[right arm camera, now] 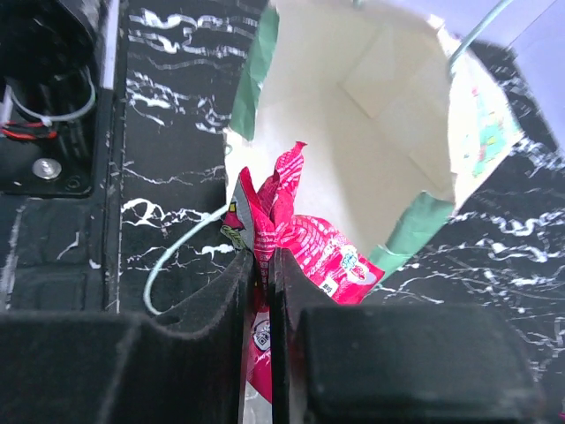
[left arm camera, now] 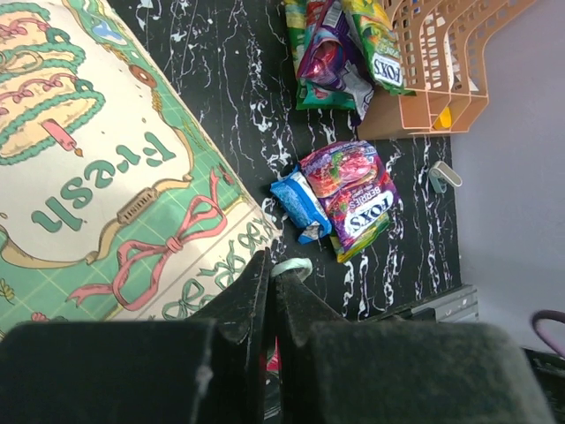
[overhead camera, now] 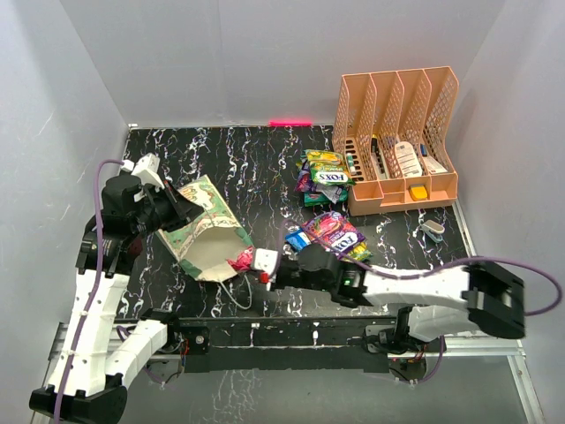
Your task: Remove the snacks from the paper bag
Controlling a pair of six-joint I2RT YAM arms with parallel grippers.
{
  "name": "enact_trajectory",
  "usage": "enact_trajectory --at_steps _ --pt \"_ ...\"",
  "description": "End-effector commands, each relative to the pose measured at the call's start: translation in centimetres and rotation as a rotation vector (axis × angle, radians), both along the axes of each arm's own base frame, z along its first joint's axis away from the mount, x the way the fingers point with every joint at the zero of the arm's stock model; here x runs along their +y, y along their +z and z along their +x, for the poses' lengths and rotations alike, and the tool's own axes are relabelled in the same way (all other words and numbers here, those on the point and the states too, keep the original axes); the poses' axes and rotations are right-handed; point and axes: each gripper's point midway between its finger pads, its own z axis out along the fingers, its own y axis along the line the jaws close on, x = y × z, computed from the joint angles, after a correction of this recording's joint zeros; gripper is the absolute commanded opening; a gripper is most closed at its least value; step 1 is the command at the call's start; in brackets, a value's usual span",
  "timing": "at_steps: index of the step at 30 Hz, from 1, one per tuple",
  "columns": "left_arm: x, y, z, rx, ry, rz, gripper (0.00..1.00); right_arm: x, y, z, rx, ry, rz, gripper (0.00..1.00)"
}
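Pink packet (right arm camera: 313,252): a glossy, crumpled snack at the open mouth of the bag (overhead camera: 205,221). It rests against the bag's pale lining, with its near end sticking out.
Right gripper (right arm camera: 262,263): the fingers are clamped on the near end of the pink packet, with only the foil between them. The arm reaches in low from the right.
Bag: mint-green paper with a cream front panel printed "Fresh". It lies on its side on the left half of the table (overhead camera: 256,159), panel upward and tilted. Its mouth faces the near edge and the right gripper.
String handle (right arm camera: 146,281): a thin pale loop trailing on the table just in front of the bag's mouth.
Left gripper (left arm camera: 271,269): the fingers are pressed together at the edge of the patterned panel and appear to pinch the bag's other string handle. A loop of this mint string shows just beside the fingertips.
Near pile (overhead camera: 328,231): snacks lying on the table to the right of the bag. A purple-pink packet, a blue one and one printed "FOX'S" overlap, just behind the right arm.
Far pile (overhead camera: 322,170): green, purple and yellow packets heaped together farther back, just beside the organizer.
Organizer (overhead camera: 397,132): a peach mesh file holder standing upright at the far right. Its slots hold small bottles and boxes.
Clip (overhead camera: 433,230): a small grey-white item on the table in front of the organizer, apart from both piles.
Table: black with white marbling, with plain pale walls around it.
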Motion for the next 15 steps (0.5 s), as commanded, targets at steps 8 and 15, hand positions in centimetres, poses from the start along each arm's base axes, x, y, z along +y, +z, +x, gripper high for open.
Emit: enact_trajectory --at_steps 8,15 --pt "-1.7 9.1 1.3 -0.175 0.000 -0.185 0.00 -8.5 16.5 -0.7 -0.150 -0.116 0.386 0.07" --pt "0.6 11.3 3.1 -0.224 0.119 -0.084 0.00 -12.1 19.1 4.4 -0.058 -0.500 0.486 0.07"
